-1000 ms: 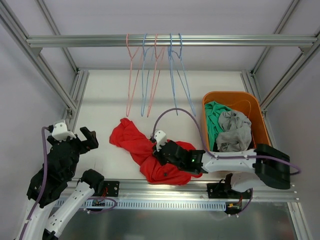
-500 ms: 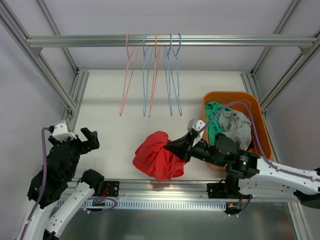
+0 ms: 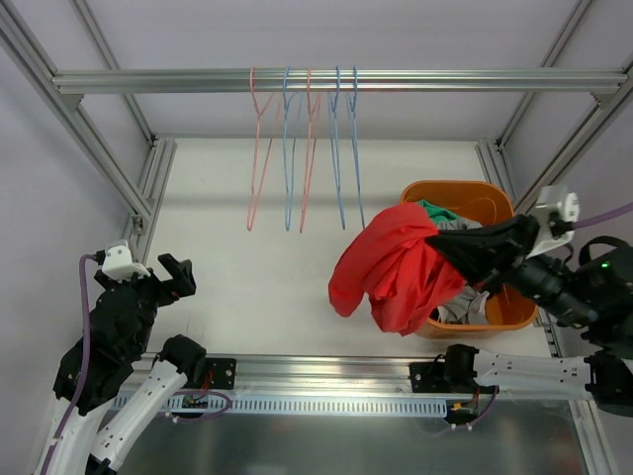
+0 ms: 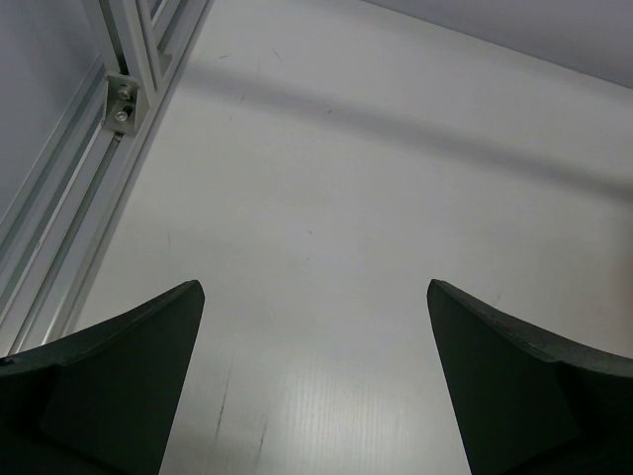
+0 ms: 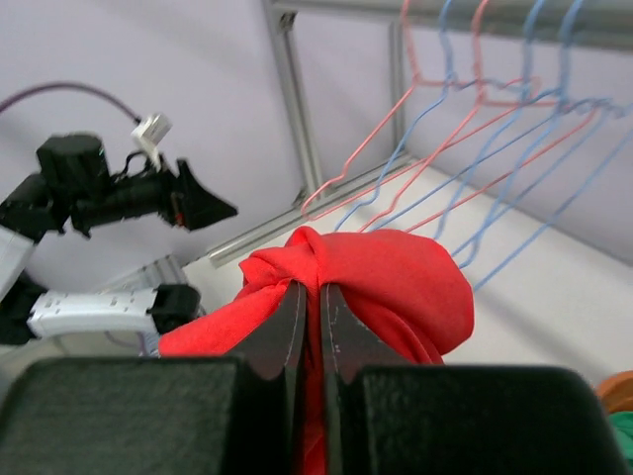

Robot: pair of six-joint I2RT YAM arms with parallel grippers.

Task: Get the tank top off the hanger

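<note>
Right gripper (image 5: 312, 297) jaws clenched on bunched fold of red tank top (image 3: 396, 267). Garment hangs in air off jaws, at left edge of orange basket (image 3: 465, 187); contact with it unclear. Well apart from hangers (image 3: 297, 148) on rail. Cloth looks light, limp, slip-prone; gathered fold seems the surest hold. Left gripper (image 4: 314, 292) jaws spread, grasping nothing, above surface (image 4: 326, 178).

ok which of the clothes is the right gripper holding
The red tank top, pinched in the right gripper and held up in the air; the green garment and the grey garment lie in the orange basket.
</note>
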